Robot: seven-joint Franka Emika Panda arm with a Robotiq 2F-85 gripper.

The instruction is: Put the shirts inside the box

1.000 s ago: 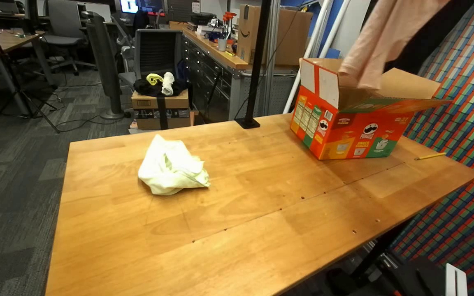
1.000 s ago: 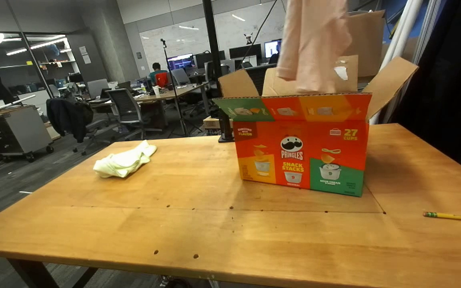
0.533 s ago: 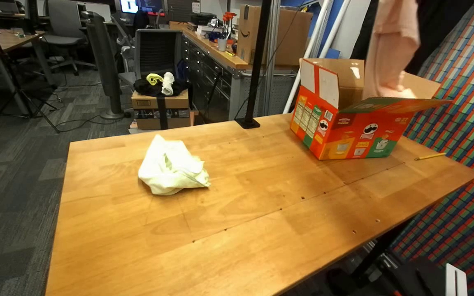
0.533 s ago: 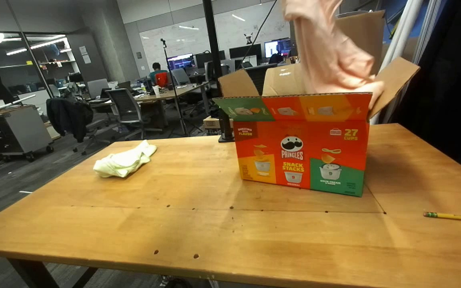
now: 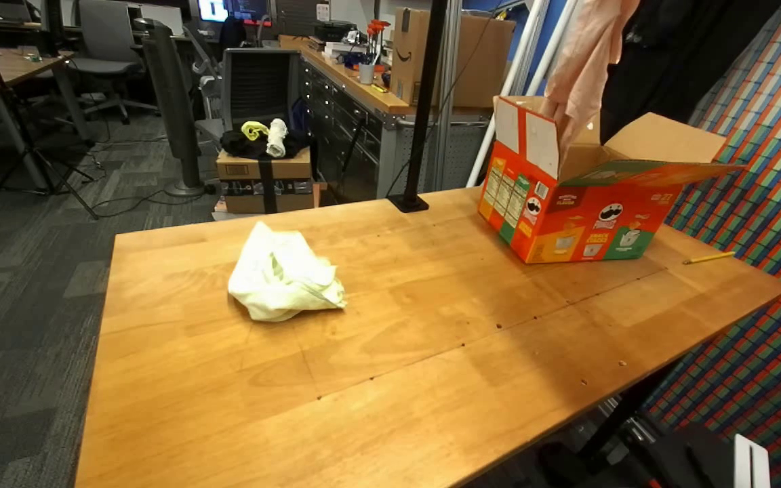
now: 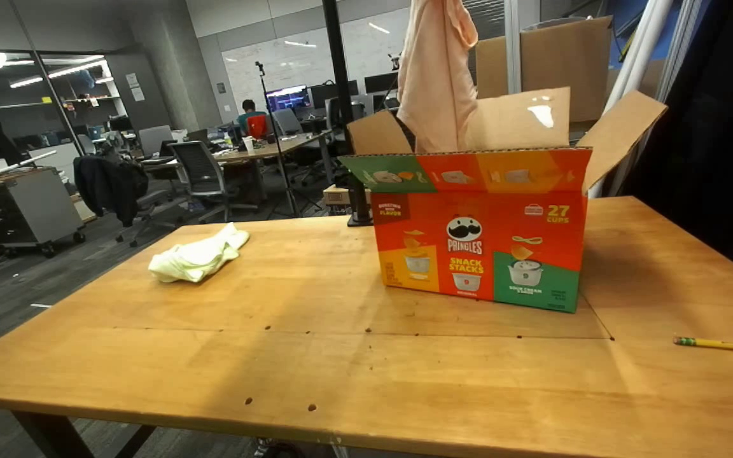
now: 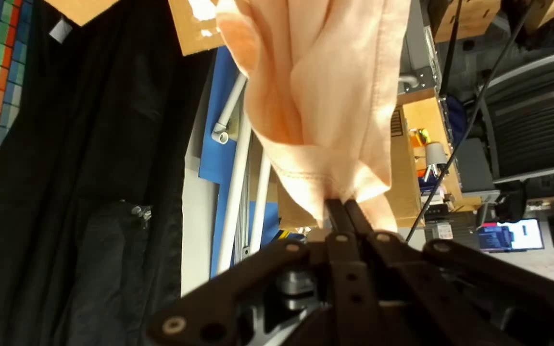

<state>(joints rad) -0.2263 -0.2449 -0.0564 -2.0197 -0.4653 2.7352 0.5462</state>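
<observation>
The peach-pink shirt (image 5: 584, 64) hangs from above, over the left part of the box (image 5: 587, 224) in both exterior views. Its lower end dips behind the box's raised flaps and is partly hidden. In the wrist view, my gripper (image 7: 342, 202) is shut on a hem corner of this shirt (image 7: 334, 96); both exterior views leave the gripper out of frame. The box (image 6: 478, 242) stands upright with its brown flaps spread, and its floor is hidden. A pale yellow-green shirt (image 5: 285, 274) lies crumpled on the table, well apart from the box.
On the table (image 5: 397, 352), a black pole (image 6: 341, 83) rises beside the box. A yellow pencil (image 5: 709, 257) lies near the box's right side. Behind stand white pipes (image 7: 238, 182) and a large brown carton (image 5: 455, 57). Black cloth (image 7: 89, 144) hangs close by in the wrist view.
The peach-pink shirt first swung right over the box, spreading onto its right side, then moved left and now hangs straighter. The box and the yellow-green shirt have stayed put.
</observation>
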